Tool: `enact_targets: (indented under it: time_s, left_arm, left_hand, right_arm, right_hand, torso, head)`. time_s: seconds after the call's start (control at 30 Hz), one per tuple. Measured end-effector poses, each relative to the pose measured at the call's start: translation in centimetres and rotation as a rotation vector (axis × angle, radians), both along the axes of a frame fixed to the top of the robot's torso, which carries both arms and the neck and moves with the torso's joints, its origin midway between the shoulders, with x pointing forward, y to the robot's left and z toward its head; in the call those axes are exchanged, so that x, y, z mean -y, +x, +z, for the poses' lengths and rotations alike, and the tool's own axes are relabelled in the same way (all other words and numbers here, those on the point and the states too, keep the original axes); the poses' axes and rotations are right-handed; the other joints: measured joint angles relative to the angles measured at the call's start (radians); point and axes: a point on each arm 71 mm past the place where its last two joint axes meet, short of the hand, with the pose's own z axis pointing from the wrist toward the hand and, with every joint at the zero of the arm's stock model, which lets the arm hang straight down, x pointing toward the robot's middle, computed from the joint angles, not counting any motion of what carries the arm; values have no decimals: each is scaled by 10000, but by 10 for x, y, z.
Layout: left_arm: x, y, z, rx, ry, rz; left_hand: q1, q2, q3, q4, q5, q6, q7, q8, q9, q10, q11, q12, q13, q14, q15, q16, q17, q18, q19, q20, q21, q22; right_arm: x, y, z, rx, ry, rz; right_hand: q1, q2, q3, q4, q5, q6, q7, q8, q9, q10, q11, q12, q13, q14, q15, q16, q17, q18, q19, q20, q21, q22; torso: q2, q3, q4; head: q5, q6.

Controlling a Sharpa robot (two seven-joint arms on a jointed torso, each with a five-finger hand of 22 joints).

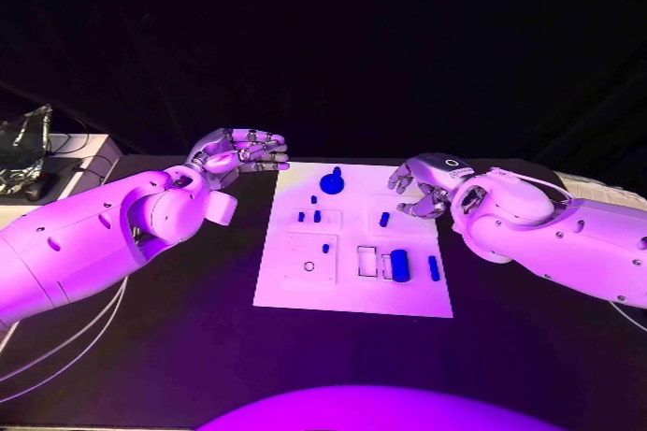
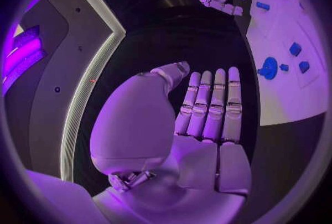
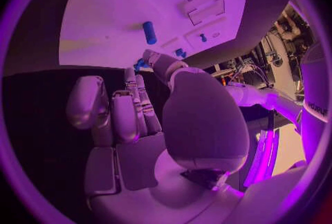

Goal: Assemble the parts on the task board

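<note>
The left hand [image 1: 240, 153] hovers over the bench [image 1: 162, 356] just beside the far left corner of the task board [image 1: 353, 295]. Its fingers [image 2: 207, 105] lie straight and side by side, and it holds nothing.

The task board lies flat at the middle of the bench. A round blue part [image 1: 332, 180] sits at its far edge, small blue parts [image 1: 316, 216] lie left of centre, a short one [image 1: 384, 220] lies nearer the right, and a larger blue block [image 1: 399, 265] and a slim piece [image 1: 434, 268] rest by the recesses on the near right.

The right hand [image 1: 424, 186] hangs over the board's far right edge, fingers curled in and empty, close to the short part without touching it.

Judgement: no part is picked up, so this is the approach stage. The next move calls for the right hand to descend and pinch the short part cleanly.

No legible writing on the board or its parts.
</note>
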Motion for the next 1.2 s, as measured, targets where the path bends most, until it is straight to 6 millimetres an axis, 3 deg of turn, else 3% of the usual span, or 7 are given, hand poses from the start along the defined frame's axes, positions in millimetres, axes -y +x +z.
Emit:
enact_targets:
  time_s: [0.77,1.2]
  left_arm:
    - [-3,-1,0,8,24,47]
    - [-3,-1,0,9,23,46]
  left_hand:
    - [0,0,-7,7,0,0,-1,0,-8,17,-16,0,-3,0,0,-16,3,0,28,27,-2,-23]
    - [0,0,-7,7,0,0,-1,1,-7,17,-16,0,-3,0,0,-16,3,0,27,27,-1,-31]
  right_arm:
    - [-17,3,-22,-1023,-1176,578]
    - [-27,1,-30,-1145,-1178,743]
  right_hand:
    - [170,92,-142,42,41,109,-108,0,-19,-15,16,1,34,0,-1,42,-15,1,-1,0,-1,2]
    - [273,196,132,225,40,481,24,148,-29,278,-92,43,73,0,-1,129,1,1,58,13,68,52]
  torso:
    - [16,0,6]
    - [22,4,14]
  head:
    - [101,-158]
    - [97,-173]
